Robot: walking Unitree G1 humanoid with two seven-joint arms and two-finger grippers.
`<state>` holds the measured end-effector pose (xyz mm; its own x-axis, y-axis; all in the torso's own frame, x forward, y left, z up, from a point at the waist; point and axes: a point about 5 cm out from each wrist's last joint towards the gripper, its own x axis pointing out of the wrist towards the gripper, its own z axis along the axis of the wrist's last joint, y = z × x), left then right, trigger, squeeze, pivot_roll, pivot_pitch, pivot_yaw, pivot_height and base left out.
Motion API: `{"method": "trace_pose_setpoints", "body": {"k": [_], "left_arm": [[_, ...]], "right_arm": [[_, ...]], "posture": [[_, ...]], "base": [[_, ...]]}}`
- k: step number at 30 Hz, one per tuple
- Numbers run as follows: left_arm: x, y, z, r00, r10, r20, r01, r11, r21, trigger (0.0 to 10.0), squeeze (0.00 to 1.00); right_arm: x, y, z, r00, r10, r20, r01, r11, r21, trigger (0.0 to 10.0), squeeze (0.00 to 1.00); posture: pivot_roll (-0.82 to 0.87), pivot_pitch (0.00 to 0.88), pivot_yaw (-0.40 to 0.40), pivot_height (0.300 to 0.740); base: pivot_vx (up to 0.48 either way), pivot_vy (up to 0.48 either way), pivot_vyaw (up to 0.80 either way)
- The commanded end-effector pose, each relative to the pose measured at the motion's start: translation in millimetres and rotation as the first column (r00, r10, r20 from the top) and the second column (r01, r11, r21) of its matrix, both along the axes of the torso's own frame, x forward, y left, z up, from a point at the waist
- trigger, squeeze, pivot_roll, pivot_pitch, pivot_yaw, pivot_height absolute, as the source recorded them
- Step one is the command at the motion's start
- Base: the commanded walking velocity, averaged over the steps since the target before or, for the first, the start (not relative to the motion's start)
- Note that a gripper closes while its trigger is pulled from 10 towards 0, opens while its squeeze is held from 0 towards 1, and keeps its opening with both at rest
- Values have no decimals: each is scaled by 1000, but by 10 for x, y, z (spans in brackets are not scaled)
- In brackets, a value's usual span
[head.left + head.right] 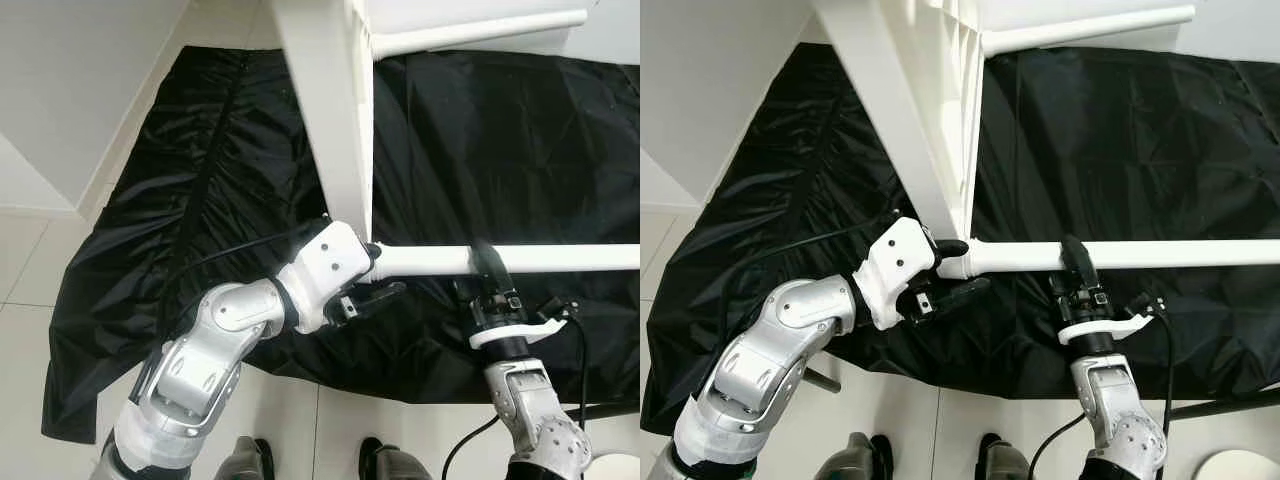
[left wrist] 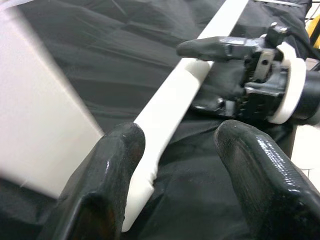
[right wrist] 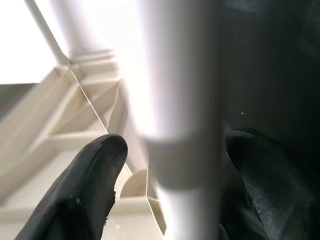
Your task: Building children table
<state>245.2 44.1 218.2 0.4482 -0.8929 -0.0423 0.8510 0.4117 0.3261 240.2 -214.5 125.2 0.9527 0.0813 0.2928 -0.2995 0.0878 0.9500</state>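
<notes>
Fingers (image 2: 107, 180) of the left gripper (image 1: 945, 270) are standing spread on either side of the near table leg (image 1: 1160, 253), right at its socket end; the pictures are not showing whether they are pressing on it. The right gripper (image 1: 1075, 268) is straddling the same leg a little farther right, its fingers (image 3: 90, 185) sitting close on both sides of the tube but open, not clamping it.

The white plastic tabletop (image 1: 335, 120) is standing on edge over the black sheet (image 1: 520, 140), its ribbed underside facing right. The near leg is running level from the tabletop's near corner toward the right edge of the scene. A second leg (image 1: 480, 32) is already projecting from the far corner.

Judged step: seating the near leg into its corner socket (image 3: 95, 120). Whether the leg is fully home cannot be told. The next move is likely calling for pushing, or turning, the leg along its own axis toward the tabletop while both grippers are keeping it aligned with the socket.

Nearby items: the black sheet is covering the tiled floor (image 1: 30, 260), and a white wall (image 1: 70, 90) is rising at far left. A black cable (image 1: 230, 250) is looping over the left arm, and another is trailing from the right wrist. The robot's feet (image 1: 250, 460) are standing at the sheet's near edge. The upright tabletop appears free to tip under axial load.
</notes>
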Motion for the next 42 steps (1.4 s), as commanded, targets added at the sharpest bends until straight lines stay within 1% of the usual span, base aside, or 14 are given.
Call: {"method": "trace_pose_setpoints", "body": {"k": [1, 4, 5, 9, 12, 21, 22, 24, 28, 31, 32, 34, 36, 42], "left_arm": [[32, 37, -11, 1000, 31, 4, -31, 1000, -2, 10000, 0], [43, 51, -10, 999, 39, 7, -39, 999, -1, 10000, 0], [48, 60, -10, 999, 44, 9, -44, 999, 0, 10000, 0], [56, 75, -14, 999, 49, 11, -49, 999, 4, 10000, 0], [74, 108, -18, 998, 56, 14, -56, 998, 12, 10000, 0], [95, 137, -18, 998, 66, 15, -66, 998, 12, 10000, 0], [99, 151, -23, 998, 62, 12, -63, 998, 12, 10000, 0], [102, 155, -24, 998, 61, 11, -61, 998, 13, 10000, 0], [127, 172, -27, 998, 60, 12, -61, 998, 19, 10000, 0], [133, 182, -31, 998, 61, 13, -62, 998, 24, 10000, 0], [141, 199, -39, 998, 62, 17, -63, 998, 31, 10000, 0], [143, 202, -40, 998, 63, 19, -64, 997, 33, 10000, 0], [143, 212, -46, 998, 65, 17, -66, 997, 33, 10000, 0], [132, 235, -44, 998, 66, 23, -67, 997, 33, 10000, 0]], "right_arm": [[-359, 78, -462, 980, -20, -198, 40, 994, 101, 10000, 0], [-418, -2, -498, 975, -45, -218, 77, 988, 136, 10000, 0], [-438, -21, -446, 985, -40, -169, 68, 985, 160, 10000, 0], [-485, 0, -345, 994, -12, -105, 31, 983, 179, 10000, 0], [-603, 126, -290, 996, 48, -73, -35, 985, 172, 10000, 0], [-719, 138, -285, 995, 67, -76, -54, 986, 159, 10000, 0], [-806, 132, -302, 993, 69, -94, -55, 988, 147, 10000, 0], [-850, 130, -307, 993, 73, -96, -59, 988, 142, 10000, 0], [-988, 150, -191, 994, 106, -13, -105, 990, 97, 10000, 0], [-1008, 158, -111, 992, 120, 40, -122, 990, 69, 10000, 0], [-998, 180, 24, 982, 150, 116, -153, 988, 20, 10000, 0], [-992, 187, 58, 978, 160, 134, -162, 987, 5, 10000, 0], [-916, 168, 210, 958, 188, 215, -177, 982, -72, 10000, 0], [-782, 157, 436, 925, 228, 305, -184, 969, -167, 10000, 0]], "posture": [[-5, 237, 73, 740], [-2, 238, 74, 740], [-2, 238, 79, 740], [0, 238, 77, 740], [-2, 238, 78, 740], [-13, 240, 89, 740], [-27, 245, 101, 740], [-27, 245, 101, 740], [-35, 248, 112, 740], [-37, 246, 114, 740], [-42, 242, 117, 740], [-42, 242, 117, 740], [-43, 231, 116, 740], [-43, 216, 110, 740]], "base": [[0, 0, 0], [0, 0, 0], [0, 0, 0], [0, 0, 0], [0, 0, 0], [0, 0, 0], [0, 0, 0], [0, 0, 0], [0, 0, 0], [0, 0, 0], [0, 0, 0], [0, 0, 0], [0, 0, 0], [0, 0, 0]]}}
